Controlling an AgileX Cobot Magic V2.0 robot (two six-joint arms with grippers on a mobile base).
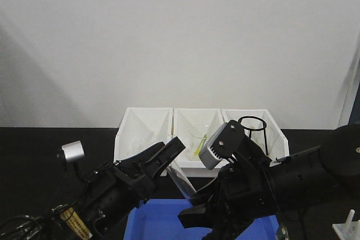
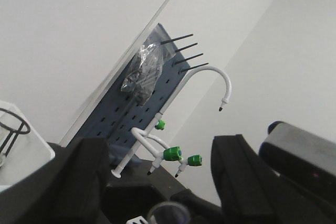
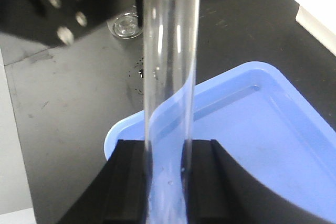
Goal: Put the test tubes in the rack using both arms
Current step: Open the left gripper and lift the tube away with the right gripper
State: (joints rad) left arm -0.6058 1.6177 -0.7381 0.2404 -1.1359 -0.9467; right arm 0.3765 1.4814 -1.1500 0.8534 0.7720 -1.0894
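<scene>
Along the counter's near edge sits the blue tray, both arms above it. The right claw is clamped on a clear test tube over the tray's corner. The left claw has its fingers spread apart. The white rack shows partly at the counter's right edge.

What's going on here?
The right gripper is clamped on a test tube above the blue tray. The left gripper is open, and the rim of a clear tube sits between its fingers, ungripped. It looks like a handover from left to right.
</scene>
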